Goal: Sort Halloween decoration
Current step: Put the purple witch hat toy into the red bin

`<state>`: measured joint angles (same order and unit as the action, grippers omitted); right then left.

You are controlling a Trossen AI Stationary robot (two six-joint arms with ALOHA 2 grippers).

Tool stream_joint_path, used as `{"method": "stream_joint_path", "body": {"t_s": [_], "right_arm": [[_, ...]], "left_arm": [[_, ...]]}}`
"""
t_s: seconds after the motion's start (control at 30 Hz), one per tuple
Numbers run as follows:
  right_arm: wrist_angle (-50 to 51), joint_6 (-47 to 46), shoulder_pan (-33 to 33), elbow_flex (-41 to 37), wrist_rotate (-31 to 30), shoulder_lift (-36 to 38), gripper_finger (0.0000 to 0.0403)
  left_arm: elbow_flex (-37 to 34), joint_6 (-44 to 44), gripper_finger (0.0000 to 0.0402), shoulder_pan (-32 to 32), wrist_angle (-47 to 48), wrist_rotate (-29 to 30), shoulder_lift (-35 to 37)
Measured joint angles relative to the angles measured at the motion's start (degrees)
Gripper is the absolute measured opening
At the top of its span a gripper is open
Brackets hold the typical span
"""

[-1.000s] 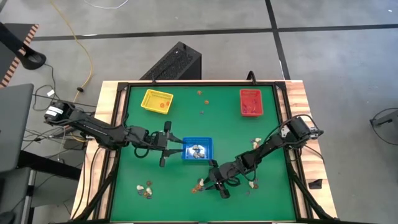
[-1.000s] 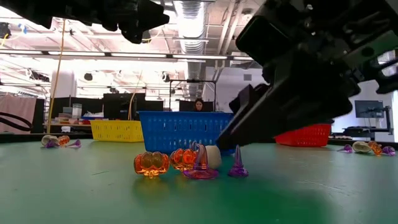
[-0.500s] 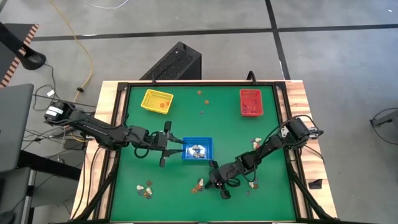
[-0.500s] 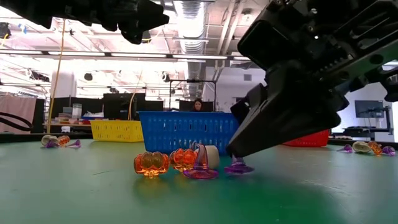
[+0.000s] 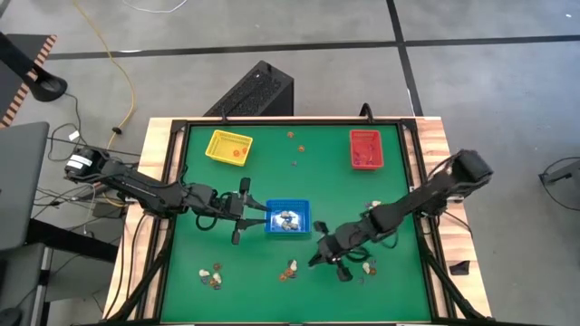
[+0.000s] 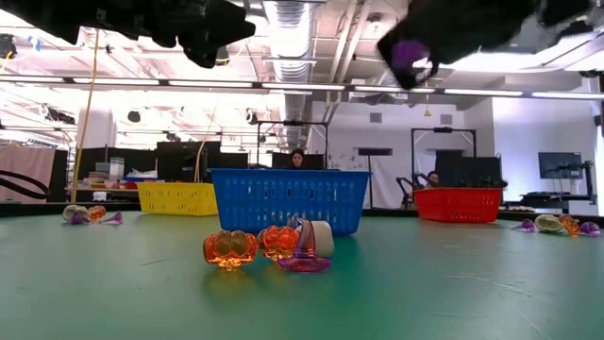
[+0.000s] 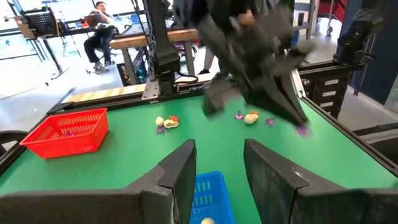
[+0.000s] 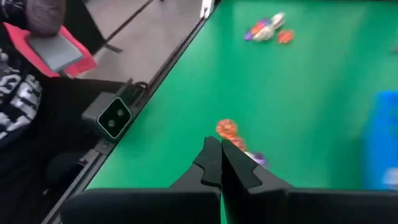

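Holding a small purple trinket (image 6: 408, 54) in the right end effector (image 5: 321, 257), fingers pinched fully together on it; carried high, at the top of the low view, probably to clear the pieces left on the bench (image 5: 272, 172); in the high view, placed right of centre and low in the frame, just beside the blue tray (image 5: 288, 203).

Waiting with the left end effector (image 5: 256, 218) at the blue tray's left edge, fingers partly apart and gripping nothing; seemingly parked there to keep clear of the other arm.

Sorted by kind, to judge from the trays: whitish pieces in the blue one at centre, something orange in the yellow tray (image 5: 213, 145) at upper left, a purplish piece in the red tray (image 5: 366, 133) at upper right; likely bound for the red tray, then, with the purple trinket.

Left loose on the bench: two orange pumpkins (image 6: 255, 247) with a purple piece and a whitish one at the centre of the low view; a small cluster (image 5: 211, 274) at lower left of the high view; more trinkets (image 5: 372, 208) right of centre; so a good share unsorted yet.

Worth watching: a tiny, slick piece in a tip-only pinch, easily dropped in transit.
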<state>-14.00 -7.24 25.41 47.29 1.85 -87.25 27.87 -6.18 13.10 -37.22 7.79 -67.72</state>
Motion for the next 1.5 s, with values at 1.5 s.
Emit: {"method": "stream_joint_path", "body": {"t_s": [1.5], "right_arm": [[53.9,-4.3,-55.6,0.0,-33.2,9.4,0.0054]], "left_arm": [[0.0,0.7,0.0125,0.0,4.9,0.6,0.0]]}}
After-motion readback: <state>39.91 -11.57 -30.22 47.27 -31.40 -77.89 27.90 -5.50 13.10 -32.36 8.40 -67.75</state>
